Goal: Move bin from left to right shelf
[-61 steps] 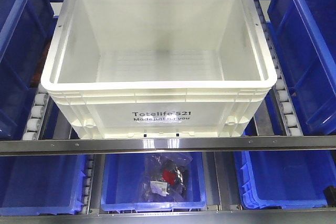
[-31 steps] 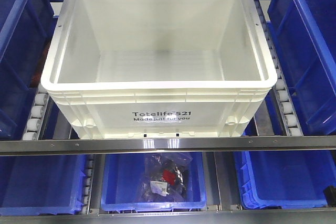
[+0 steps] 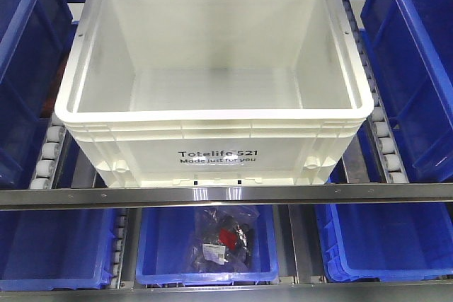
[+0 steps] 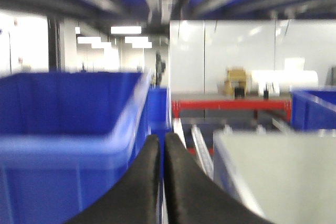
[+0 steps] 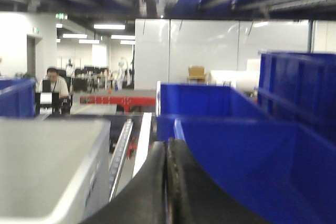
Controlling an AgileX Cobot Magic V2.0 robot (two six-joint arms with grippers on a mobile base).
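1. The bin point(image 3: 212, 139) is a large white plastic tote with a thick rim and horizontal ribs under it. Its front wall carries the black print "Totelife 521 Made just for you". Inside it is empty.
2. It stands upright with the opening up, on the roller tracks point(image 3: 48, 153) of the upper shelf level. Its front foot is just behind the metal rail point(image 3: 226, 194), and blue bins point(image 3: 28, 68) stand at both sides.
3. The printed wall faces the front camera. The bin looks wider than deep, so its long axis seems to run left to right, parallel to the rail.
4. On the lower level, a blue bin under it holds a plastic bag point(image 3: 223, 238).
5. The left claw point(image 4: 161, 182) is closed, its black fingers pressed together with nothing between. It is between a blue bin and the white wall of the bin point(image 4: 278, 177).
6. The right claw point(image 5: 167, 182) is closed and empty too, with the bin point(image 5: 47, 166) at its left and a blue bin at its right.
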